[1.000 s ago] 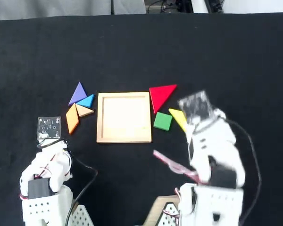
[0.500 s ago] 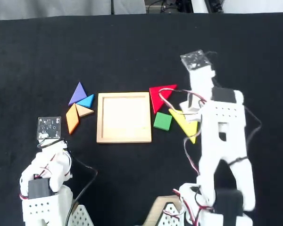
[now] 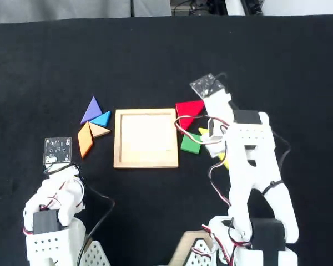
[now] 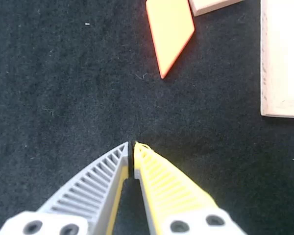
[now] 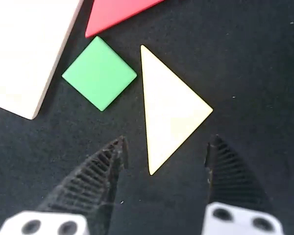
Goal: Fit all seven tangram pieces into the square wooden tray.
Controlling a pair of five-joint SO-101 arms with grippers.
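Hovering wide open, right claw (image 5: 167, 145) straddles yellow triangle (image 5: 169, 110), right of centre in high view near tray (image 3: 117, 138). Thin, stiff, light, likely slippery; pinch across two side edges.

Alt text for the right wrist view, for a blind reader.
The open right end effector hangs over black cloth, fingers either side of a pale yellow triangle. Beside it lie a green square, a red triangle and a corner of the wooden tray.
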